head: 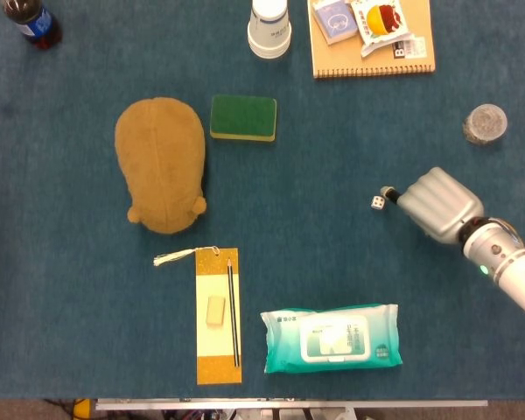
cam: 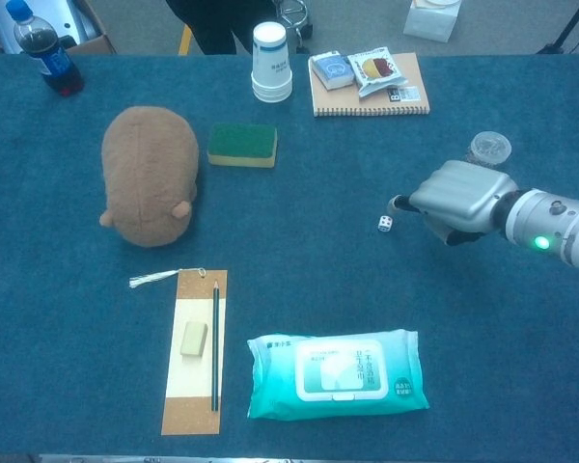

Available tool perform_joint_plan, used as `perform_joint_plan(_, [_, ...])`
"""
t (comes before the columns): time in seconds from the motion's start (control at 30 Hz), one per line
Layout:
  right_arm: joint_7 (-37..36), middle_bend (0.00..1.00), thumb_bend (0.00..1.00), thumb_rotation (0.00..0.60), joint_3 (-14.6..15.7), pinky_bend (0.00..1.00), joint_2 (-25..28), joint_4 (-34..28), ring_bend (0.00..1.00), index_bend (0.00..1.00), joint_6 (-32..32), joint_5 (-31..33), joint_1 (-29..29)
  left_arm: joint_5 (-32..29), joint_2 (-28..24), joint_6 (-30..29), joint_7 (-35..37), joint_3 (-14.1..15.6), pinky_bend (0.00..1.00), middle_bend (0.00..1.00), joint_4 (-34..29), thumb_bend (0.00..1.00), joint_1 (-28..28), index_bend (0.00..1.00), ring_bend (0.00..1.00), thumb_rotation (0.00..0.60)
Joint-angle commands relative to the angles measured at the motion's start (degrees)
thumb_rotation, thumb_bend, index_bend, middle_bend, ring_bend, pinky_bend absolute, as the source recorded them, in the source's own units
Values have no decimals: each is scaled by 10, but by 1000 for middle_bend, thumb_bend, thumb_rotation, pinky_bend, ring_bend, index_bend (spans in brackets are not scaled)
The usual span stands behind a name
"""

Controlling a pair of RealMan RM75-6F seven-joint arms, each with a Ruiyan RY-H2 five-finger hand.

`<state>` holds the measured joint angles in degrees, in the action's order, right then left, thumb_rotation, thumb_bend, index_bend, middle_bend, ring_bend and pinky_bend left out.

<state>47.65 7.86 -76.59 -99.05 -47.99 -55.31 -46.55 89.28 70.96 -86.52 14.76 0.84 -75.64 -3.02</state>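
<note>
Even overhead light, faint shadows, perhaps slightly soft

This looks like a robot lab or test room. A table with a blue felt-like cover carries an unrelated mix of props: a plush toy, sponge, paper cups, notebook, wipes, die and cola bottle. Beyond its far edge, the chest view shows grey floor with a yellow line and a cardboard box.
</note>
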Motion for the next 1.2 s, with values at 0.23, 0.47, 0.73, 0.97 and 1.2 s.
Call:
perform_joint_plan(0.23, [-18, 881, 1000, 600, 5, 1000, -6, 10, 882, 192, 7, -9, 0, -1, 3, 2, 3, -1, 247, 0, 4, 226, -1, 0, 0, 600])
perform_joint_plan(0.47, [-29, 881, 1000, 600, 10, 1000, -2, 5, 882, 195, 2, -23, 3, -1, 4, 2, 4, -1, 247, 0, 6, 226, -1, 0, 0, 600])
perform_joint_plan(0.73, [-40, 881, 1000, 600, 12, 1000, 1, 1, 881, 196, -2, -41, 6, -1, 4, 2, 3, -2, 247, 0, 5, 226, -1, 0, 0, 600])
perform_joint_plan(0.97, [-56, 881, 1000, 600, 12, 1000, 1, 1, 881, 199, 0, -61, 10, -1, 4, 2, 2, -1, 247, 0, 4, 226, -1, 0, 0, 600])
perform_joint_plan(1.2, [-60, 881, 1000, 600, 13, 1000, 5, -4, 881, 202, -2, -73, 13, -2, 2, 3, 2, -2, 247, 0, 2, 226, -2, 0, 0, 600])
